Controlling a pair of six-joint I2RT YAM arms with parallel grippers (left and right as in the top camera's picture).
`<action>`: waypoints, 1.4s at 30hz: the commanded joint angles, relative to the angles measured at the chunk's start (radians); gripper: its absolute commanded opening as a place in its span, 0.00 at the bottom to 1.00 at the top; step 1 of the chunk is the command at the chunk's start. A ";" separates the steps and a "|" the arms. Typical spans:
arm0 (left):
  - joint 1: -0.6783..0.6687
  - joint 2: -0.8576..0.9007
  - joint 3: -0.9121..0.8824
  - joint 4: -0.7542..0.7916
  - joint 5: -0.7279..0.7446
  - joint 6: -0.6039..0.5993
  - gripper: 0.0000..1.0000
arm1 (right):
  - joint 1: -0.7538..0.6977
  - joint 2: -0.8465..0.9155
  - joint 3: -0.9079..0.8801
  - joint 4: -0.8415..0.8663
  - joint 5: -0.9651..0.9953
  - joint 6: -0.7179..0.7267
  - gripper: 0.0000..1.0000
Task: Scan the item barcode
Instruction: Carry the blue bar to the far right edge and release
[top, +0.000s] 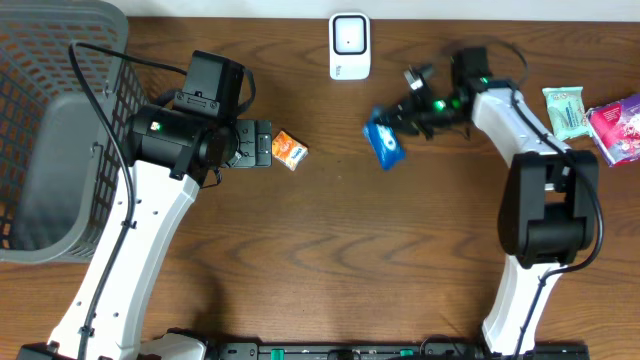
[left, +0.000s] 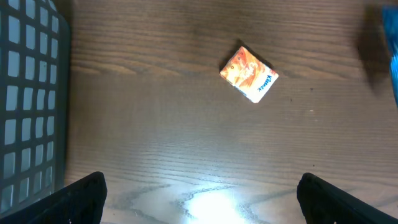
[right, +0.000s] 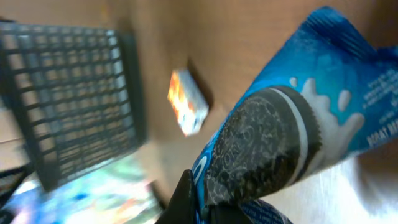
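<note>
My right gripper (top: 408, 120) is shut on a blue cookie packet (top: 384, 141), which it holds above the table just below and to the right of the white scanner (top: 349, 46). In the right wrist view the cookie packet (right: 292, 124) fills the frame, pinched at its lower end by that gripper (right: 231, 210). No barcode shows on it. My left gripper (top: 256, 144) is open, its fingertips just left of a small orange packet (top: 290, 150). In the left wrist view the orange packet (left: 249, 73) lies flat ahead of this gripper (left: 199, 202), well clear of the wide-apart fingers (left: 81, 198).
A grey mesh basket (top: 60, 60) fills the far left. At the right edge lie a teal packet (top: 565, 110) and a pink packet (top: 620, 128). The basket's wall (left: 28, 93) borders the left wrist view.
</note>
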 joint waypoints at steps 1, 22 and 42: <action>0.004 0.005 0.005 -0.004 -0.009 -0.010 0.98 | 0.066 -0.005 0.175 0.033 0.277 0.029 0.01; 0.003 0.005 0.005 -0.004 -0.009 -0.010 0.98 | 0.214 0.145 0.308 0.453 0.576 0.117 0.01; 0.004 0.005 0.005 -0.004 -0.009 -0.010 0.98 | -0.323 0.121 0.673 -0.489 1.033 -0.352 0.01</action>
